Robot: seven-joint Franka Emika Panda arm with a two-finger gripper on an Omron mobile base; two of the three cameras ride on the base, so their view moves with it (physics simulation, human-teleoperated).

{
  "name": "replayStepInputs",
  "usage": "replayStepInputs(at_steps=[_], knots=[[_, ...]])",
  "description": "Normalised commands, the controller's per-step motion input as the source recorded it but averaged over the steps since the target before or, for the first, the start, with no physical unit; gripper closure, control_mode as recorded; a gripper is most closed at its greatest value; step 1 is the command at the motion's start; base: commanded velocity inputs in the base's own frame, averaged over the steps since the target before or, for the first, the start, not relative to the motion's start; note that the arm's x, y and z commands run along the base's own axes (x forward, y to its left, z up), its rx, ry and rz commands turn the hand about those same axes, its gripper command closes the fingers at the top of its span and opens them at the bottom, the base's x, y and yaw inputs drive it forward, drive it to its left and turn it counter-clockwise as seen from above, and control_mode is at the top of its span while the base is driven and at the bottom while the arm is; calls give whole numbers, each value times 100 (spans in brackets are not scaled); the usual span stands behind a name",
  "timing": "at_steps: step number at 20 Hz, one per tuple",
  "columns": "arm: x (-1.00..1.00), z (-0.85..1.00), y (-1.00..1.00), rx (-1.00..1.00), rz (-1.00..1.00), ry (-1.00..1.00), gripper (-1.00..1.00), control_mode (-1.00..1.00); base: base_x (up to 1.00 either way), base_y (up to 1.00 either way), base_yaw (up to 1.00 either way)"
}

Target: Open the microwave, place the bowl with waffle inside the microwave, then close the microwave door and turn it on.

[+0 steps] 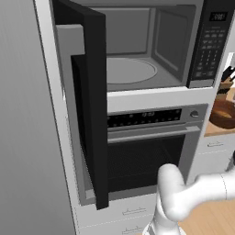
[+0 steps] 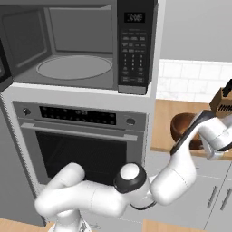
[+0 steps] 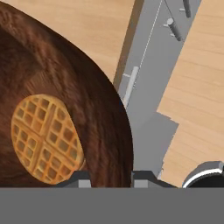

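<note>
The microwave [image 1: 137,50] [image 2: 68,45] stands open, and its grey cavity and round turntable [image 2: 74,67] are bare. The microwave door [image 1: 92,105] is swung out to the left, edge-on. To the right, the reddish-brown bowl with waffle [image 2: 182,126] [image 1: 223,114] sits at the wooden counter's front edge. In the hand view a golden waffle [image 3: 46,138] lies in the bowl [image 3: 87,87]. My gripper [image 3: 111,177] straddles the bowl's rim, one finger inside and one outside, closed in on it. Whether the bowl is off the counter I cannot tell.
The silver-fronted oven [image 1: 147,151] [image 2: 81,136] sits below the microwave. A knife block [image 2: 223,102] stands on the counter [image 2: 163,122] behind the bowl. Grey drawers [image 3: 144,74] and wooden floor [image 3: 197,87] lie below the counter edge. The keypad panel [image 2: 134,45] faces the bowl's side.
</note>
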Motion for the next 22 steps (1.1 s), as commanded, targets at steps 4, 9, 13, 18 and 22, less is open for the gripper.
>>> replayStepInputs(at_steps=[4, 9, 13, 18, 22], knots=[[-100, 41, 31, -3, -2, -11, 100, -100, 0, 0, 0], [-100, 53, 46, -3, -7, -6, 100, -100, 0, 0, 0], [-100, 62, 63, -5, -13, 0, 100, -100, 0, 0, 0], [-87, 60, 77, -8, -16, 0, 100, -100, 0, 0, 0], [-61, 73, 76, -10, -13, -2, 100, -100, 0, 0, 0]])
